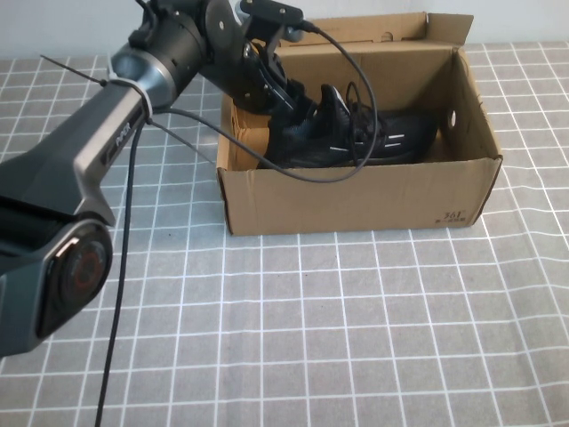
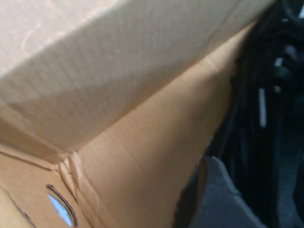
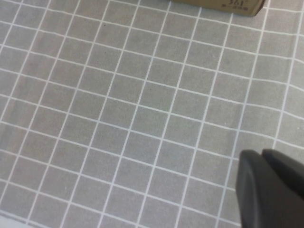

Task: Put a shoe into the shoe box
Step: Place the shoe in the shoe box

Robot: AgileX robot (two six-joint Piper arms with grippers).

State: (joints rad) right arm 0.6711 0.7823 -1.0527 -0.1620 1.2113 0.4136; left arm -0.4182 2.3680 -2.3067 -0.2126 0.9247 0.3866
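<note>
The bench (image 1: 356, 338), covered in a grey cloth with a white grid, fills most of the high view. On it, in the upper middle of the frame, stands the shoe box (image 1: 356, 200), a big brown cardboard one, open at the top with its lid flap standing up along the back edge. A small dark print sits at its lower right front corner, and a round hole shows in the right wall.

The left arm (image 1: 98, 151) reaches in from the lower left of the frame up to the box's upper left corner, a black cable (image 1: 267, 160) looping from it over the front wall.

The shoe (image 1: 373, 138) lies inside the box on its side, running left to right across the floor, black with thin white marks and loose laces.

The left gripper (image 1: 298, 111) is down inside the box at the shoe's left end, right against it; I cannot tell from here how its fingers stand or whether they grip the shoe.

The right gripper (image 3: 270, 190) hangs over bare cloth in front of the box, its fingers pressed together on nothing.
</note>
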